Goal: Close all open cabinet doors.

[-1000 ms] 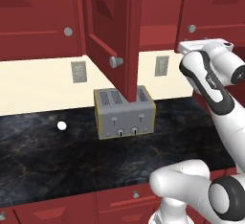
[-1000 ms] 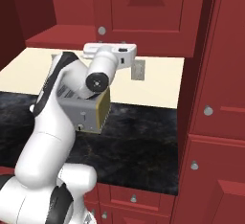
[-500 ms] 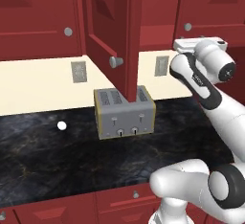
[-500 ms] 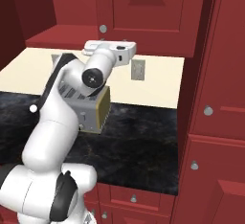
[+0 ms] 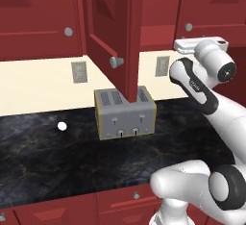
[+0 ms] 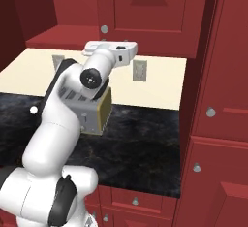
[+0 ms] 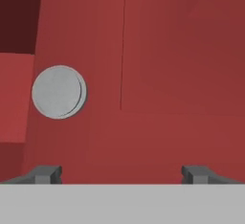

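One cabinet door (image 5: 113, 31) stands swung open above the toaster (image 5: 125, 113).

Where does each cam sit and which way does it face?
Left base view: behind the arm on its left, looking forward and down at the open cabinet door above the toaster; arm rises lower right.
Right base view: behind on the right, same counter and toaster; arm rises lower left.
Hand view: on the hand, facing a red cabinet front and knob; open claw at bottom.
Both base views share toaster and wall outlets.
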Controlling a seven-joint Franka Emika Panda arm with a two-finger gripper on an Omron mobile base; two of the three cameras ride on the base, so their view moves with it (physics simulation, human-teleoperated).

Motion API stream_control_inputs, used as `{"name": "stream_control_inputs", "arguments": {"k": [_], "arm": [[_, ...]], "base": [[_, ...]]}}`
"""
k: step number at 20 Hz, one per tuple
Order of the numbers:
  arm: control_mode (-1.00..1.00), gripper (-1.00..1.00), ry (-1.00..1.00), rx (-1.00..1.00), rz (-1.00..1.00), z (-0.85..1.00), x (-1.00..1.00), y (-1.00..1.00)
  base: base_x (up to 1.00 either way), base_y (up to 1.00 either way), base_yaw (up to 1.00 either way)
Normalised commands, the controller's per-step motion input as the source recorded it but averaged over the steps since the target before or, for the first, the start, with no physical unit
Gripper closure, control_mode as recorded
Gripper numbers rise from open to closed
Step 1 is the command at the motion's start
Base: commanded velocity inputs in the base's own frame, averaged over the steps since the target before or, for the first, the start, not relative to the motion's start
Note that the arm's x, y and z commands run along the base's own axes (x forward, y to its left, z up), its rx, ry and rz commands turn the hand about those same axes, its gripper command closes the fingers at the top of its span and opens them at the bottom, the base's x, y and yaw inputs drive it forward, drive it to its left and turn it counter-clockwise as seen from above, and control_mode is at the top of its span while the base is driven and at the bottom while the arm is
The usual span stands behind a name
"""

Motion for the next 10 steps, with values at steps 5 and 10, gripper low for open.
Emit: {"name": "stream_control_inputs", "arguments": {"k": [5,10], "arm": [[-1.0,-1.0,0.01,0.0,-0.06,0.09,-0.65,0.0],[-1.0,-1.0,0.04,0.0,-0.08,0.17,-0.87,0.0]], "base": [[0.0,0.0,0.0],[0.0,0.0,0.0]]}}
